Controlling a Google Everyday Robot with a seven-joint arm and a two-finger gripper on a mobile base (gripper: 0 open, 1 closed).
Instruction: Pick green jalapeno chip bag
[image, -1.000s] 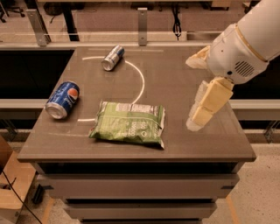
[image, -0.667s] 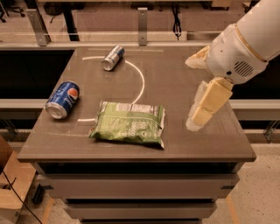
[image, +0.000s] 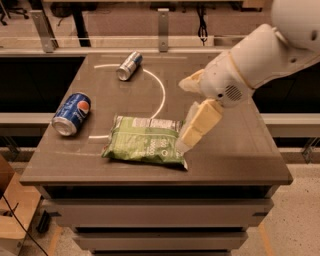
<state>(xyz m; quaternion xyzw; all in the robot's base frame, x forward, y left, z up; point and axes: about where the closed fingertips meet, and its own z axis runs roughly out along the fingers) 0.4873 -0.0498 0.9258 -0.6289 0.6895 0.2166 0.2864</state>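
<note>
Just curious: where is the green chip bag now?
The green chip bag lies front-centre on the table, right of the Pepsi can; the gripper is at its right end.

Table (image: 235, 160), chip bag (image: 145, 142), Pepsi can (image: 71, 113), silver can (image: 129, 65), gripper (image: 184, 142) seemingly at bag

arm (image: 265, 47): thick, rounded, glossy white shell, upper right of frame | seam (image: 234, 67): thin tan band ringing the shell | wrist housing (image: 222, 87): white bulb with a small round perforated grille (image: 231, 92) | gripper (image: 192, 127): pale cream-yellow, blocky, tapering, just right of frame centre
</note>
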